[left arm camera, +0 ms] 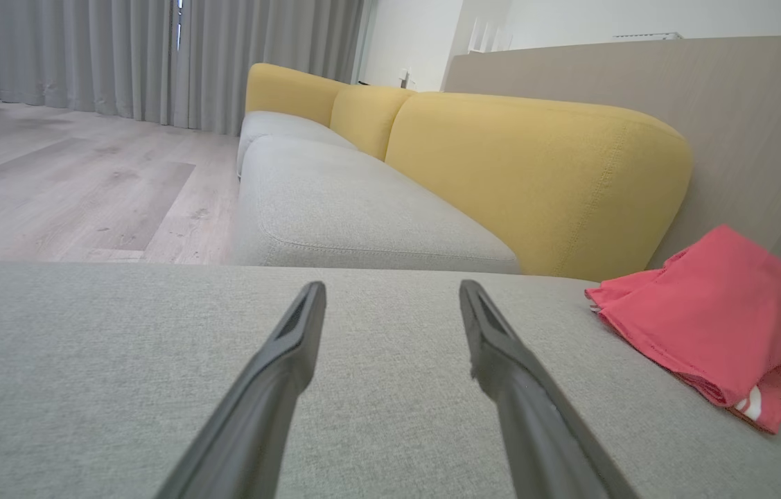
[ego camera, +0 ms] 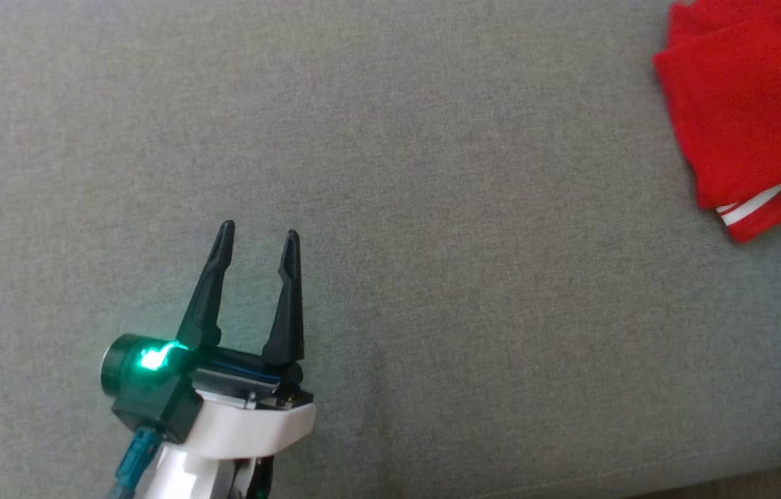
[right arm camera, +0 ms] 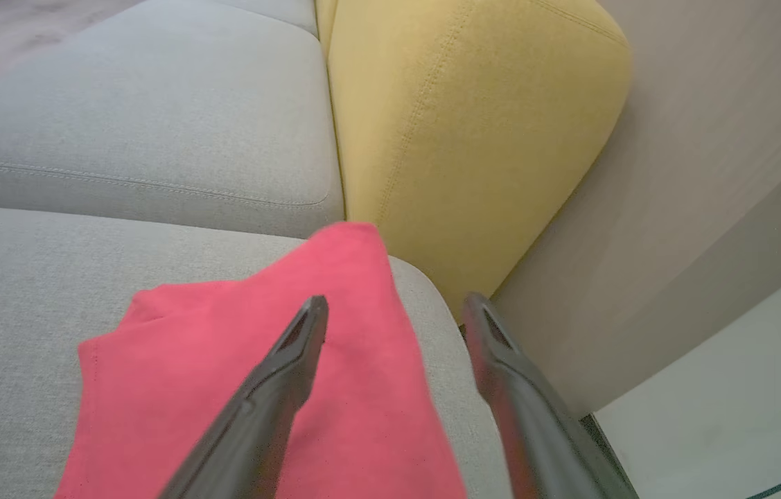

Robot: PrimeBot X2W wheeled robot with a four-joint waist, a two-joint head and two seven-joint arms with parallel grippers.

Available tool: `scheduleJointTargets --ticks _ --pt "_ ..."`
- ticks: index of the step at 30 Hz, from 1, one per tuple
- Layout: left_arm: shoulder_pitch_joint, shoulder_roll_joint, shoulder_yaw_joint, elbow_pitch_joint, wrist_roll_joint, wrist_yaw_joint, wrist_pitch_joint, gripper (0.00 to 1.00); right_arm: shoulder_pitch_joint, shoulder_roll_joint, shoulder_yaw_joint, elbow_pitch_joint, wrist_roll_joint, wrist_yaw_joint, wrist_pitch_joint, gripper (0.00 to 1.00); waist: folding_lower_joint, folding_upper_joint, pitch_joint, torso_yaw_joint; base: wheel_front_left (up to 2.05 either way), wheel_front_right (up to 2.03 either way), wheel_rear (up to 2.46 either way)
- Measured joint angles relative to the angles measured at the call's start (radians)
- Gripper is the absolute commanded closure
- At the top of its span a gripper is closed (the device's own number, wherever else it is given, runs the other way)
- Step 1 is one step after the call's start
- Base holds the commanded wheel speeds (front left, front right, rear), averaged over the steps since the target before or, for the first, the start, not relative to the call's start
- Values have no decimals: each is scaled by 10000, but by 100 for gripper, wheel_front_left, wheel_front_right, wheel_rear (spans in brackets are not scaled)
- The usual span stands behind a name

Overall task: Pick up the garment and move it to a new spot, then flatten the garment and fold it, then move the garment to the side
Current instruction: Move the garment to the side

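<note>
the folded red garment (ego camera: 743,111), soft cloth with a white stripe at one hem, lies on the grey woven seat (ego camera: 432,242) close to the end of the rounded yellow cushion (right arm camera: 459,125). the right fingers (right arm camera: 279,374), long, dark and tapering, are spread wide over it and grip nothing. the left fingers (ego camera: 206,305), equally spread and empty, hang over bare weave well apart from that cushion.
</note>
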Motion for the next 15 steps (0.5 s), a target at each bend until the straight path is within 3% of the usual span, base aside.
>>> scheduleJointTargets --ticks 5,6,10,15 --pt "31 -2 94 184 0 88 -2 0 637 1264 171 -255 -570 0 -297 0 0 0 -424 43 0 0 0" --pt "93 -6 111 267 0 102 -15 0 1052 1885 374 -290 -625 0 -476 0 0 0 -661 79 0 0 0" --pt "380 -12 127 516 -2 282 -29 0 1805 3131 961 -213 -681 0 -1078 0 -1 0 -1235 188 0 0 0" --pt "1118 -13 176 888 -6 863 -29 0 2833 4405 1985 546 -616 0 -2213 0 -2 0 -2045 413 0 0 0"
